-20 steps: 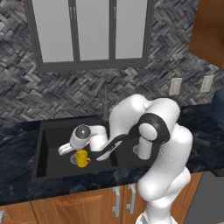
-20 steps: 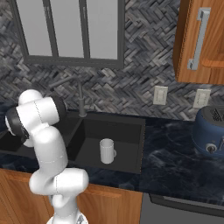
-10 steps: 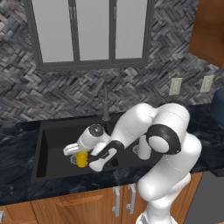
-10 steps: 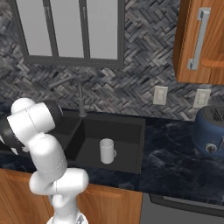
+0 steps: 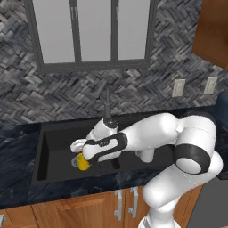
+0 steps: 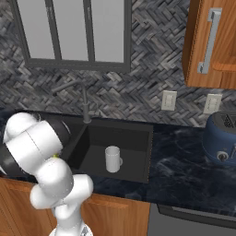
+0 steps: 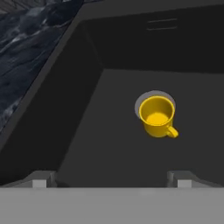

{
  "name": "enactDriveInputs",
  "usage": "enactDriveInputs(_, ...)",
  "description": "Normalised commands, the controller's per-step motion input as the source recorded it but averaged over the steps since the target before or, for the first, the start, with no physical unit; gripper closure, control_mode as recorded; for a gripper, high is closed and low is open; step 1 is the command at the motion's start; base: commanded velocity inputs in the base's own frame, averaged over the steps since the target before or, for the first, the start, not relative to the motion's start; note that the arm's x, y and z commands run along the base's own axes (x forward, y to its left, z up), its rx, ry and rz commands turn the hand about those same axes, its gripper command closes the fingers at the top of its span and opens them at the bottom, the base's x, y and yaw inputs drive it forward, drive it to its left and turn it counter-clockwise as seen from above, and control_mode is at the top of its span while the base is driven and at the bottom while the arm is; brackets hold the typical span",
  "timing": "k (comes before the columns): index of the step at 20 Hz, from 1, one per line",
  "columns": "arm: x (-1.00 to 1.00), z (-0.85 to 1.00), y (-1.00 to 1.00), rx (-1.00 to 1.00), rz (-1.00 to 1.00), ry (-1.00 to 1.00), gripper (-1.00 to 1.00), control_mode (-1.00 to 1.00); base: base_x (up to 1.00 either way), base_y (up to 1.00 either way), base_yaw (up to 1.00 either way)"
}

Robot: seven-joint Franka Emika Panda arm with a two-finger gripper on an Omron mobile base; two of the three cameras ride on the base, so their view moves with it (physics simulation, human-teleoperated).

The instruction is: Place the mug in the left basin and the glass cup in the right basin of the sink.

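Observation:
The small yellow mug (image 7: pixel 156 116) stands upright on the round silver drain of the left basin (image 7: pixel 109 144), its handle toward the lower right of the hand view. My gripper (image 7: pixel 111 180) is open above and short of it, with nothing between the fingertips (image 7: pixel 41 179). In the left base view the mug (image 5: pixel 83 163) sits just below my hand in the left basin (image 5: pixel 53 153) of the black sink. The pale glass cup (image 6: pixel 112 159) stands upright in the right basin (image 6: pixel 136 154), apart from the arm.
A slim grey faucet (image 5: pixel 107 103) rises behind the sink's divider. Dark marble counter (image 6: pixel 184 170) surrounds the sink, with a blue toaster (image 6: pixel 223 143) at the far right. My arm arches low across the sink's front edge.
The arm's elbow has swung down and to the right while the hand stays over the left basin. Neither the mug nor the glass cup has moved.

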Motion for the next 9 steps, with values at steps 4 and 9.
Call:
enactDriveInputs(4,0.0,0.82,0.02,-0.08,0.0,0.18,-1.0,-1.0,0.0,0.0,0.0)
enactDriveInputs(9,0.0,0.65,0.06,-0.13,0.02,0.19,-1.0,-1.0,0.0,0.0,0.0)
